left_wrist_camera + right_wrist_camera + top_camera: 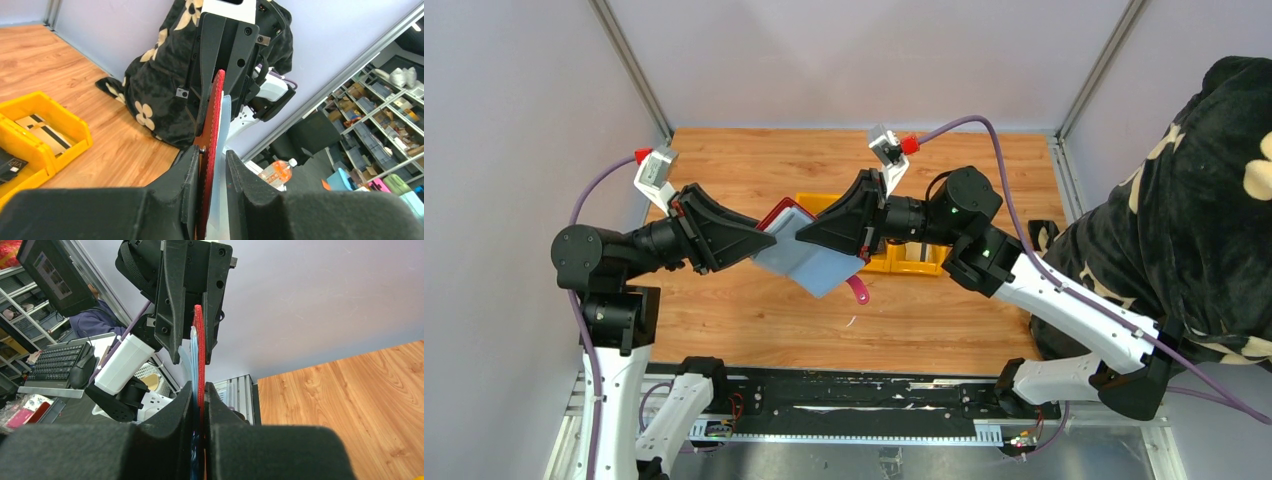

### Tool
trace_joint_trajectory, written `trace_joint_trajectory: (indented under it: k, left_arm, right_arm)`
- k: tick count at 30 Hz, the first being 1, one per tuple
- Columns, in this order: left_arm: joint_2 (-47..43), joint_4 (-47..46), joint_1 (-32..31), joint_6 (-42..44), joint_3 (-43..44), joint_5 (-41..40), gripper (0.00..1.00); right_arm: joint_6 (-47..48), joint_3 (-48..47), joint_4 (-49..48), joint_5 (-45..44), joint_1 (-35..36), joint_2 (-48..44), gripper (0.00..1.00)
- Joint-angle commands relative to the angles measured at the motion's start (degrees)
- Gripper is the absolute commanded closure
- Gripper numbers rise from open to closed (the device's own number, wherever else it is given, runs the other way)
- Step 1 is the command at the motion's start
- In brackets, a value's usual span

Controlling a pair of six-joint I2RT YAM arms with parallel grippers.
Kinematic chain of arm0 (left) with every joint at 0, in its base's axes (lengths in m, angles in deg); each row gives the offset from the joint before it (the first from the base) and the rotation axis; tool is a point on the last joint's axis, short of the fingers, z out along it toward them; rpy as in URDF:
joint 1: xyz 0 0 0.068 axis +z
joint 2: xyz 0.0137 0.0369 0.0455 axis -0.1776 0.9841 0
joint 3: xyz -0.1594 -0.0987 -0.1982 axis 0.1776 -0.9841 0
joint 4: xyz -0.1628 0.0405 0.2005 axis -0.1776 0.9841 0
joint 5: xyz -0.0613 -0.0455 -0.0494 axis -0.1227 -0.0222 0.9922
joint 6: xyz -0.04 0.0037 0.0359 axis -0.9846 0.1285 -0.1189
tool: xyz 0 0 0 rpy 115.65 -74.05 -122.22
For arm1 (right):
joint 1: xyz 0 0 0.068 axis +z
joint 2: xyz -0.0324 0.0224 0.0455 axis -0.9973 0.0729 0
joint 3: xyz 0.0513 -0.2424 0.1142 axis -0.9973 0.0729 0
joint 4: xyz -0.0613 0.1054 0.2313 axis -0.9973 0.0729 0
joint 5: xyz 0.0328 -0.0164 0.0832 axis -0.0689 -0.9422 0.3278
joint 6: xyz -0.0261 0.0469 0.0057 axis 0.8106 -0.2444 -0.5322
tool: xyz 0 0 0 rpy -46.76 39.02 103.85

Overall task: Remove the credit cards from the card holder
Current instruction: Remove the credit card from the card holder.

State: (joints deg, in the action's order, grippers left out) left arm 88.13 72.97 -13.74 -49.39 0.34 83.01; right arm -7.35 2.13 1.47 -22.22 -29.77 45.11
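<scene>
The dark red card holder (pixel 809 262) hangs open in the air above the table, grey-blue lining up, pink tab (pixel 860 291) dangling at its lower end. My left gripper (pixel 759 238) is closing on its left edge and my right gripper (pixel 802 235) is shut on its upper right edge. The left wrist view shows the red edge (pixel 215 120) between the left gripper's (pixel 209 165) fingers. The right wrist view shows the edge (pixel 199 340) pinched in the right gripper (pixel 199 400). A pale striped card (pixel 42 131) and a dark card (pixel 10 165) lie in the yellow bin (pixel 75 125). No card shows in the holder.
The yellow three-compartment bin (pixel 929 268) stands on the wooden table behind my right gripper, mostly hidden by the arm. A black flowered cloth (pixel 1204 200) lies off the table's right side. A small white scrap (pixel 851 322) lies on the wood below the holder.
</scene>
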Motion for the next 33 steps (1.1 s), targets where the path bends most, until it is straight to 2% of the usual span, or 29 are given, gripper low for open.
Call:
trace_joint_trajectory:
  k: [1, 3, 5, 7, 8, 9, 11, 17, 20, 24, 28, 33]
  left_arm:
    - [-1.54, -7.14, -0.18, -2.96, 0.27, 1.48, 0.78]
    - [-1.58, -7.11, -0.18, -2.93, 0.02, 1.65, 0.85]
    - [-1.47, -7.02, -0.18, -2.96, 0.16, 1.76, 0.92]
    - [-1.37, -6.87, -0.18, -2.62, 0.36, 1.64, 0.98]
    - [-1.41, -6.61, -0.18, -2.38, 0.45, 1.41, 1.0]
    - [-1.34, -6.42, -0.18, -2.14, 0.51, 1.38, 1.0]
    - [-1.19, -6.12, -0.18, -1.84, 0.55, 1.05, 1.0]
    - [-1.66, -4.1, -0.23, 0.7, 0.76, 0.05, 1.0]
    - [-1.85, 2.6, -0.18, 6.41, 2.06, -1.82, 1.0]
    - [-3.16, 14.44, -0.19, 18.43, 4.96, -8.17, 1.0]
    - [-4.59, 14.45, -0.18, 20.36, 3.88, -10.62, 1.0]
    - [-5.03, 14.71, -0.18, 20.95, 3.56, -10.28, 1.0]
  right_arm:
    - [2.21, 1.54, 4.27, -0.14, -1.84, 0.36, 0.96]
    - [2.26, 1.56, 3.31, 1.51, -1.83, 0.36, 0.95]
    - [2.53, 1.86, 2.11, 3.37, -2.0, 0.16, 0.89]
    - [2.77, 2.21, 1.51, 4.66, -2.0, -0.12, 0.79]
    - [2.89, 2.38, 1.39, 5.21, -2.0, -0.23, 0.69]
    - [2.71, 2.56, 1.38, 5.52, -2.0, -0.32, 0.6]
    - [2.3, 3.02, 1.08, 5.55, -2.0, -0.5, 0.48]
    - [-5.15, 4.55, -5.11, 1.19, -2.09, 0.16, 0.26]
    - [-11.72, 6.72, -13.36, 0.58, -2.02, 0.43, 0.22]
    - [-14.97, 8.16, -16.79, -2.51, -1.26, 0.54, 0.21]
    - [-15.25, 7.95, -16.02, -8.3, -0.13, 1.46, 0.21]
    - [-14.68, 6.25, -15.93, -10.47, 1.16, 4.16, 0.2]
